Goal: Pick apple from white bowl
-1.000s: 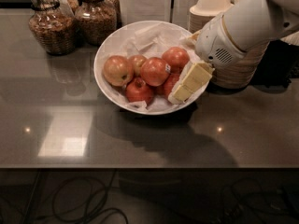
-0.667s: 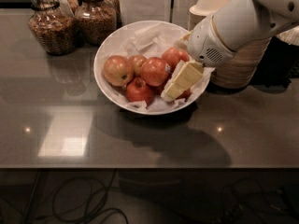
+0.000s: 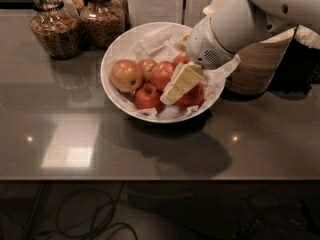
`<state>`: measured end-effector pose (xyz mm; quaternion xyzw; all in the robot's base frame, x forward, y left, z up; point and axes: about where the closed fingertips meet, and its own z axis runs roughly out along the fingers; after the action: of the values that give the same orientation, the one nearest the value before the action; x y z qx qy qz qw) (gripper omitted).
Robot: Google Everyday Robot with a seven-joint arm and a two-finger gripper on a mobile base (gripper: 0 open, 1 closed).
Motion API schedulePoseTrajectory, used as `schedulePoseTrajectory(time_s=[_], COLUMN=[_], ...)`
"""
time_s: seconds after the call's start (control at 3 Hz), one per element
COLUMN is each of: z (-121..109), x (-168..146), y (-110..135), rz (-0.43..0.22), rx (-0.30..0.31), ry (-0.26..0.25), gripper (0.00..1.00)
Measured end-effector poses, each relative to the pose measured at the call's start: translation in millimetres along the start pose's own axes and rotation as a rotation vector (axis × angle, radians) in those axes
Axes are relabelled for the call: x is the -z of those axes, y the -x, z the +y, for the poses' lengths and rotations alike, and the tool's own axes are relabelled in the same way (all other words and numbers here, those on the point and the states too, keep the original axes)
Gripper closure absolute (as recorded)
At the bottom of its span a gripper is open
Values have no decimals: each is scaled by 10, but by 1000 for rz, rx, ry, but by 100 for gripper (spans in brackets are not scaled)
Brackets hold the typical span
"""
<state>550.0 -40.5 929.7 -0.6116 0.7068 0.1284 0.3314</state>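
Glass jar [image 3: 54,33] beside second jar [image 3: 102,20] back left; stacked beige bowls at right; dark countertop [image 3: 150,154].

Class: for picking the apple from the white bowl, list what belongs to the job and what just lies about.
Job: streaked red apple, white bowl, gripper among the bowl's apples.
Lying about: paler apple, glass jars, stacked beige bowls.

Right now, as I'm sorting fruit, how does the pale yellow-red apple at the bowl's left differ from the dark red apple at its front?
The pale yellow-red apple looks larger and lighter; the dark red apple smaller and deeper-coloured. The cream gripper sits close beside the dark one, farther from the pale one. Both lie in the glossy white bowl.
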Motion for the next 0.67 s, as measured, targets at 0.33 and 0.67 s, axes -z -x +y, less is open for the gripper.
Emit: schedulePoseTrajectory(time_s=[0.33, 0.67], z=[-49, -81], x=[-112, -219], y=[59, 98], rz=[1, 5], rx=[10, 13], ry=[5, 15], gripper=[16, 18])
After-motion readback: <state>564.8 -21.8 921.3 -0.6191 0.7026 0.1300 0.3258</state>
